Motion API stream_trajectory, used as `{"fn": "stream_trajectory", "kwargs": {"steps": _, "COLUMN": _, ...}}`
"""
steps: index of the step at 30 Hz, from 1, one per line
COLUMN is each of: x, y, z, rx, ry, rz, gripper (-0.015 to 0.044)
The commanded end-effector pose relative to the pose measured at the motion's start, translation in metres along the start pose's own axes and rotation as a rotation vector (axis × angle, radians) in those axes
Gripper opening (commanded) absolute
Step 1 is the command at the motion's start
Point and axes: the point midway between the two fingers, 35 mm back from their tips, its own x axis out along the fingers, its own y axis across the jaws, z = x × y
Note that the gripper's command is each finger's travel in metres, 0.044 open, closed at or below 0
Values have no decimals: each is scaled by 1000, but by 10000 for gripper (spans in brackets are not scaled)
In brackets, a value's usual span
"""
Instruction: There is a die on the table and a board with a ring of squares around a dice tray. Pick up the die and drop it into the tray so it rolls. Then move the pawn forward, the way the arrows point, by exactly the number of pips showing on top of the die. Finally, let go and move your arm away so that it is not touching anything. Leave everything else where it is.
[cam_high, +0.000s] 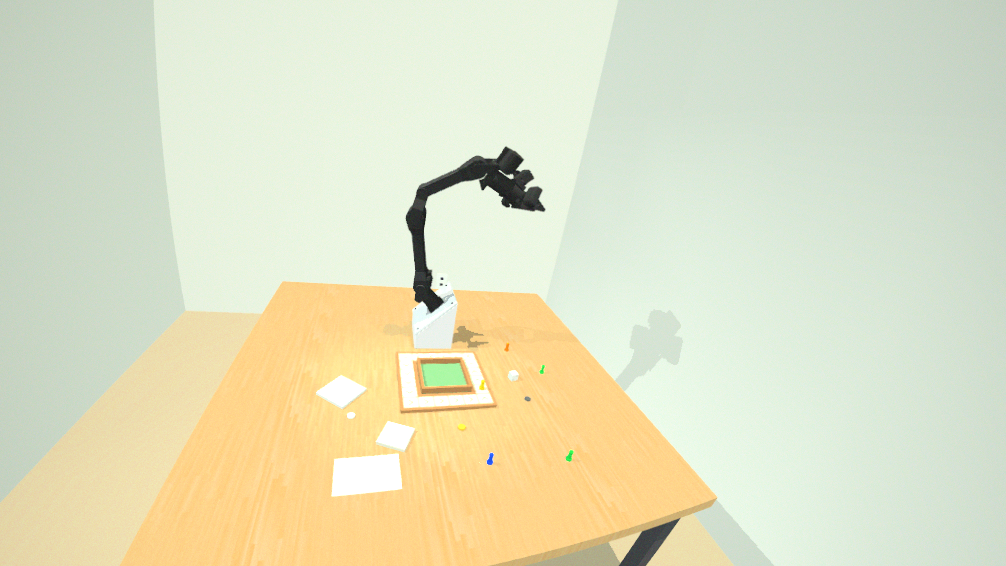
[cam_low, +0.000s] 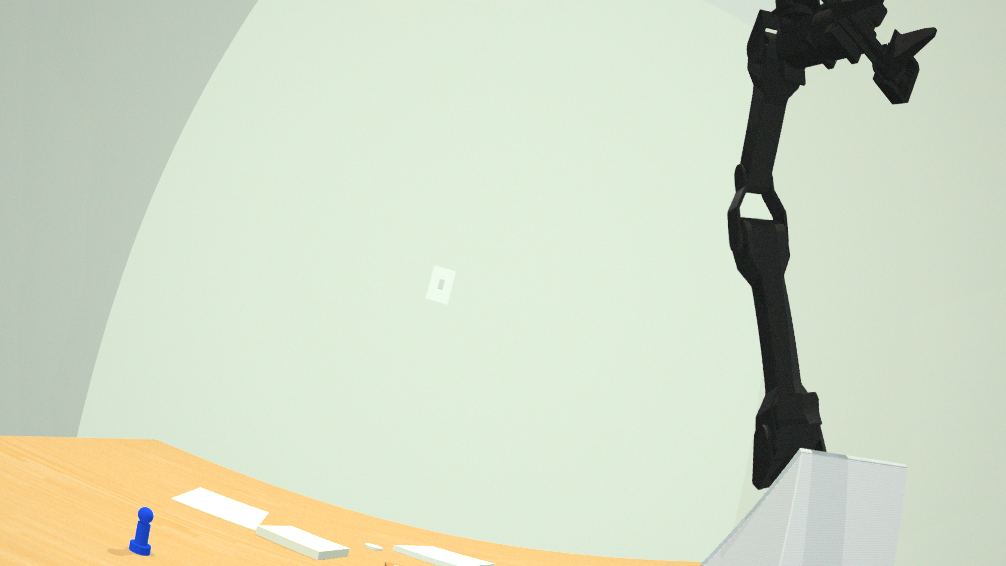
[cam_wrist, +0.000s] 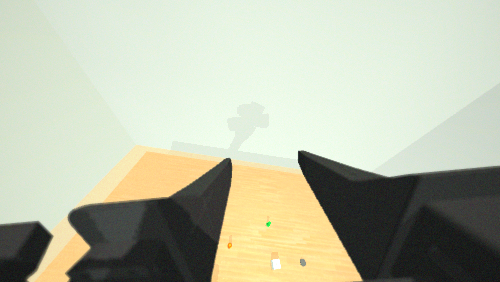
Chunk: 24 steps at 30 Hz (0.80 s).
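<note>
The white die (cam_high: 513, 375) (cam_wrist: 276, 264) lies on the table just right of the board. The board (cam_high: 448, 406) has a pale ring of squares around the dice tray (cam_high: 444, 390), which has a brown rim and a green floor with nothing on it. A yellow pawn (cam_high: 482, 385) stands on the right side of the ring. My gripper (cam_wrist: 264, 159) is open and empty, high above the table and to the right of the board. The die's pips and the board's arrows are too small to read.
An orange pawn (cam_high: 506, 347) (cam_wrist: 229, 245), green pawns (cam_high: 542, 369) (cam_high: 569, 456) (cam_wrist: 268, 224), a blue pawn (cam_high: 490, 458) (cam_low: 142, 532), a dark disc (cam_high: 527, 399) (cam_wrist: 303, 262) and a yellow disc (cam_high: 461, 426) stand or lie around the board. White flat pieces (cam_high: 341, 391) (cam_high: 396, 436) (cam_high: 367, 475) and a small white disc (cam_high: 351, 415) lie left.
</note>
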Motion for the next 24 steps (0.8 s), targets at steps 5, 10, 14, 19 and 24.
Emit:
{"fn": "stream_trajectory", "kwargs": {"steps": 5, "x": 82, "y": -58, "z": -101, "rx": 439, "ry": 284, "rz": -100, "gripper": 275}}
{"fn": "stream_trajectory", "kwargs": {"steps": 10, "x": 122, "y": -81, "z": -178, "rx": 708, "ry": 460, "rz": -195, "gripper": 275}}
{"fn": "stream_trajectory", "kwargs": {"steps": 14, "x": 148, "y": -89, "z": -243, "rx": 909, "ry": 602, "rz": -289, "gripper": 275}}
{"fn": "stream_trajectory", "kwargs": {"steps": 19, "x": 172, "y": -86, "z": -326, "rx": 1133, "ry": 774, "rz": -426, "gripper": 275}}
{"fn": "stream_trajectory", "kwargs": {"steps": 24, "x": 186, "y": -68, "z": -412, "rx": 1334, "ry": 951, "rz": -588, "gripper": 275}}
